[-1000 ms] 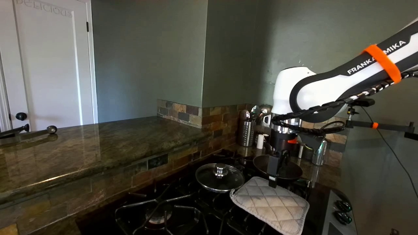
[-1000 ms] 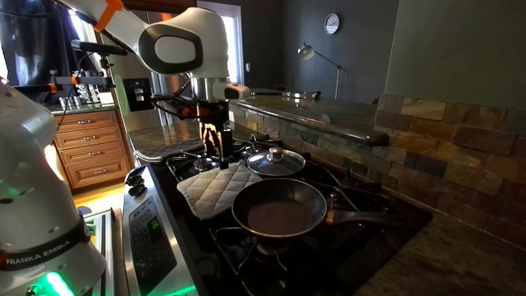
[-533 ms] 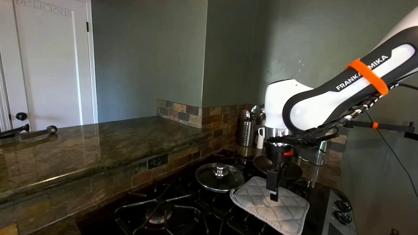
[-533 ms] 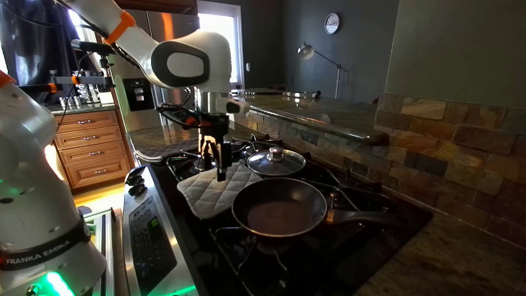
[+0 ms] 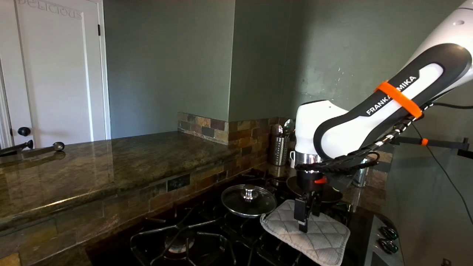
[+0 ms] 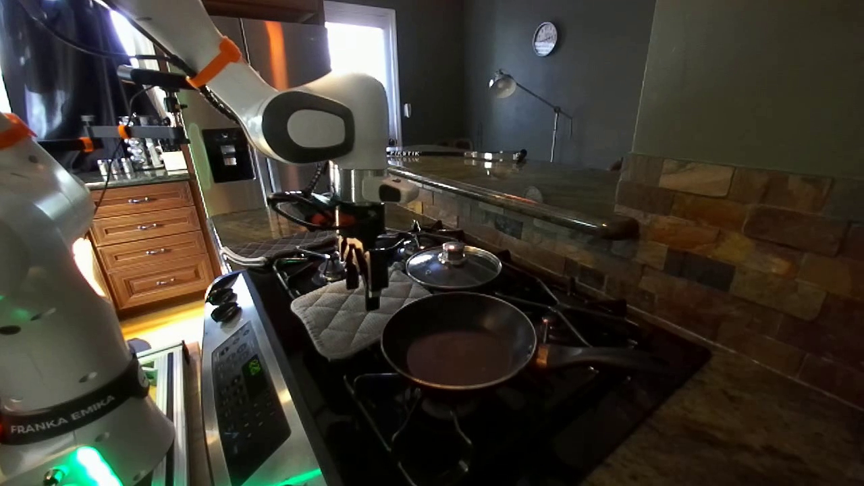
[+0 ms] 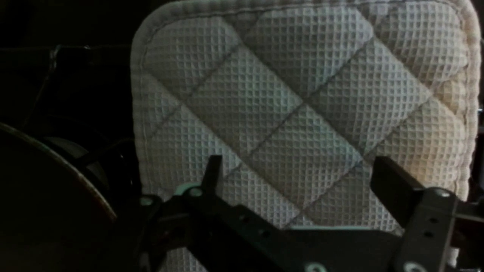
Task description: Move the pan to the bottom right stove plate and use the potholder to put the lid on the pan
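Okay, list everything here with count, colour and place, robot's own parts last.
Gas stove: 1, black, centre
Frying pan: 1, dark, on the stove
Quilted potholder: 1, cream, beside the frying pan
Glass lid: 1, clear and silver, near the potholder
Control knobs: at least 2, black, on the stove's edge
Raised counter: 1, green-brown, beside the stove
Utensil holder: 1, silver, in the wall corner
Quilted mat: 1, dark, beyond the stove
Drawers: 4 seen, brown, background
Refrigerator: 1, steel-coloured, background
Wall clock: 1, white, background
Lamp: 1, pale, background
Door lettered DELICIOUS: 1, white, background
Other small items: too unclear to count
Robot arm: 1, white and black, over the stove
End effector: 1, black, open over the potholder
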Controlling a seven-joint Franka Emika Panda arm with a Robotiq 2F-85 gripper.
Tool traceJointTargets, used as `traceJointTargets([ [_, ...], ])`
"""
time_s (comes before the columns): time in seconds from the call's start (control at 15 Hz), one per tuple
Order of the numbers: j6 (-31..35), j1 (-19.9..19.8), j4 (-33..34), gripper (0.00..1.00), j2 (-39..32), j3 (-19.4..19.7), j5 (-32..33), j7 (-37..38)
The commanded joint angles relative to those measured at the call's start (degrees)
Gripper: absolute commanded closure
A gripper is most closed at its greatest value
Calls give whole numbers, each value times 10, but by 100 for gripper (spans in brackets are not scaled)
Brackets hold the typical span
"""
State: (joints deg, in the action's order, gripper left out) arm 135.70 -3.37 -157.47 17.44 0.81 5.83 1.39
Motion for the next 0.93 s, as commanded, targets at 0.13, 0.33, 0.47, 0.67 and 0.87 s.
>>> traceJointTargets([
  [0.13, 24, -7, 8, 42, -41, -3, 10, 32],
  [0.33, 22, -7, 15, 64, -49, -2, 9, 34],
  [0.47, 15, -4, 19, 78, -51, 2, 1, 21],
  [0.67, 2, 1, 25, 98, -48, 7, -12, -2],
  [0.87, -16, 7, 33, 97, -41, 9, -23, -26],
])
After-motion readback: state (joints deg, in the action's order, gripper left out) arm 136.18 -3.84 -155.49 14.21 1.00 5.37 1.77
